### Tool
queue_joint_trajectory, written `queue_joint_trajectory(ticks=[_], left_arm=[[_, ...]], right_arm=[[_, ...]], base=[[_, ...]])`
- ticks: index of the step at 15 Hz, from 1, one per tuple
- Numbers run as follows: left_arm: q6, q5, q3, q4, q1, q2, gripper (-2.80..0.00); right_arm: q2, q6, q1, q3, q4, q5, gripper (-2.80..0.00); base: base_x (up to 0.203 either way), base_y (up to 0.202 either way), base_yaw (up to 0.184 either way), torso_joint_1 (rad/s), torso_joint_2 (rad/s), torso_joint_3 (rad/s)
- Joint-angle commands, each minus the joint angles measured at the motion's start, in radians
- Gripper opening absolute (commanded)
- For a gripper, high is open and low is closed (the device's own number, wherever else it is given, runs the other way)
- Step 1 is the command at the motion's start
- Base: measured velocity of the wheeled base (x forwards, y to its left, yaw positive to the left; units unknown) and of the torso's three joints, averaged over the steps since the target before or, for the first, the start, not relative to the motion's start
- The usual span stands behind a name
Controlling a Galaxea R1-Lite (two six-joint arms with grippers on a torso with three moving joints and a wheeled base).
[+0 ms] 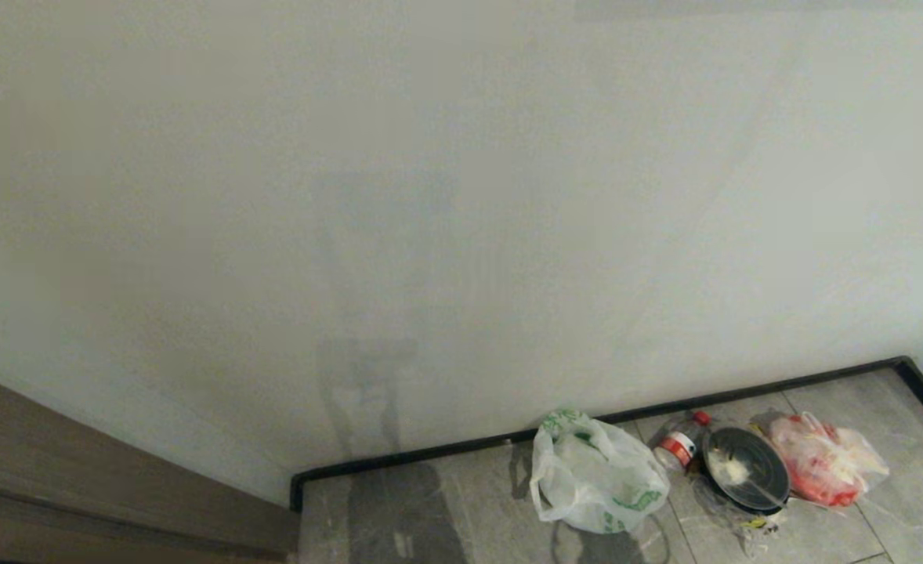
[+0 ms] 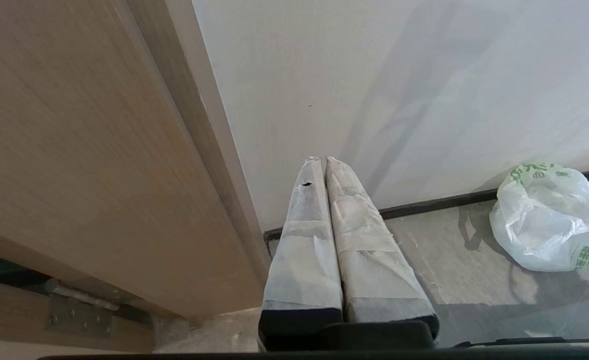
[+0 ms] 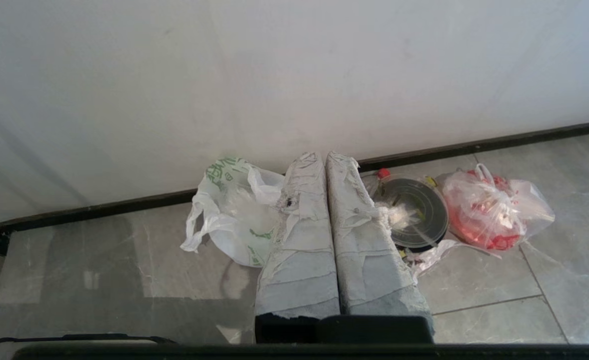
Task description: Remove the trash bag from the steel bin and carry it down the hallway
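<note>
The trash bag (image 1: 595, 474), thin white plastic with green print, lies crumpled on the grey floor tiles against the white wall. It also shows in the left wrist view as the trash bag (image 2: 544, 220) and in the right wrist view as the trash bag (image 3: 229, 215). My right gripper (image 3: 323, 156) hangs above the floor, shut and empty, apart from the bag below it. My left gripper (image 2: 323, 161) is shut on nothing, near a brown door frame (image 2: 74, 150). The steel bin is out of view. Neither gripper shows in the head view.
Beside the bag lie a bottle with a red cap (image 1: 679, 442), a round black lidded container (image 1: 746, 468) and a clear bag with red contents (image 1: 822, 462). A black baseboard (image 1: 446, 450) runs along the wall. The brown door frame (image 1: 77, 470) stands at the left.
</note>
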Motion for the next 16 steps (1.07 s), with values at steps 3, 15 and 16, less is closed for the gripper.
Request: queue_joint_trajectory(ticks=[3,15,16], left_arm=[[-0.004,0.0,0.0,0.0,0.0,0.0,-2.8],[-0.009,0.002,0.0,-0.002,0.0,0.0,-2.8],[-0.009,0.002,0.0,0.0,0.0,0.0,-2.8]], right_arm=[[-0.001,-0.004,0.0,0.0,0.003,0.0,-2.8],[0.0,-0.003,0.0,0.0,0.002,0.0,-2.8],[0.0,-0.003,0.0,0.0,0.002,0.0,-2.8]], base=[[0.0,0.0,0.0,0.002,0.0,0.1],[0.0,0.0,0.0,0.002,0.0,0.196],[0.0,0.0,0.0,0.002,0.0,0.201]])
